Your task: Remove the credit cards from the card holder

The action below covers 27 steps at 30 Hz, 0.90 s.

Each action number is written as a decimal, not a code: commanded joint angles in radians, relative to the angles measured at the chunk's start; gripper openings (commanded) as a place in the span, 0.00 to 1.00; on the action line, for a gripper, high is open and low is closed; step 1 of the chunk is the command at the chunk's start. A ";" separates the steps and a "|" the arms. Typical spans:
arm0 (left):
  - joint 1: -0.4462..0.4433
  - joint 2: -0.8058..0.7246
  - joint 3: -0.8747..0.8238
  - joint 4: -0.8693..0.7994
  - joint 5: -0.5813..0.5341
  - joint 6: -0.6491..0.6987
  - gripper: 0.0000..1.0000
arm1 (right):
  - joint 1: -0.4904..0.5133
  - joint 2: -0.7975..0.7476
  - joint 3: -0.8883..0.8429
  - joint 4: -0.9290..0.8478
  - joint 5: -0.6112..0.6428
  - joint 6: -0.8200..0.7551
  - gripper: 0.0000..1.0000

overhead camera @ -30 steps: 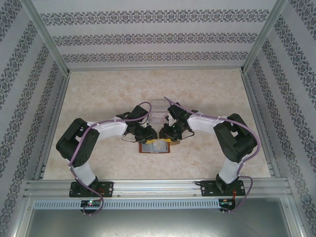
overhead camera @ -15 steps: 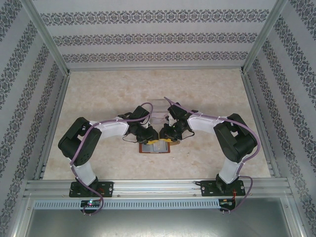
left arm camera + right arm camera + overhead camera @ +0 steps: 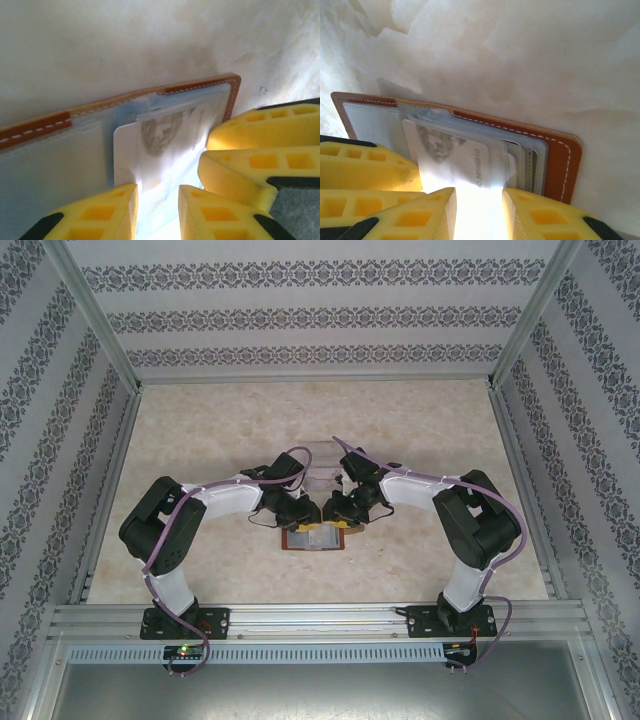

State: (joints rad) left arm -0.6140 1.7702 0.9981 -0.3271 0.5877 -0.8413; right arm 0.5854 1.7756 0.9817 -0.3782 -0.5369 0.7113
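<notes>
The card holder [image 3: 315, 539], an open brown leather wallet with grey-blue pockets, lies flat on the table between both arms. A pale card [image 3: 150, 145] with a grey portrait sticks partly out of its pocket; the right wrist view shows the same card [image 3: 465, 157] with printed digits. More card edges [image 3: 527, 162] stay tucked in the pockets beside it. My left gripper [image 3: 157, 212] is open, low over the wallet, its fingers astride the pale card. My right gripper [image 3: 479, 215] is open too, straddling the card from the opposite side. In the top view the left gripper [image 3: 300, 513] and right gripper [image 3: 335, 512] nearly touch above the wallet.
A clear plastic box [image 3: 322, 466] stands just behind the grippers. The right gripper's yellow fingers [image 3: 260, 150] crowd the left wrist view, and the left gripper's fingers [image 3: 365, 170] crowd the right wrist view. Aluminium frame rails [image 3: 110, 490] border the marbled table [image 3: 200, 430].
The left arm's elbow has crept slightly to the right. Both grippers stay over the wallet, which has not moved.
</notes>
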 commanded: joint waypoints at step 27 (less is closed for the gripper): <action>0.037 -0.115 -0.049 -0.046 -0.088 0.018 0.30 | 0.058 -0.038 0.044 -0.038 0.017 0.015 0.27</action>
State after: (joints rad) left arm -0.5938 1.6688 0.9760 -0.3851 0.4999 -0.8097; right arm 0.6258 1.7287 0.9920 -0.4500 -0.4831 0.7097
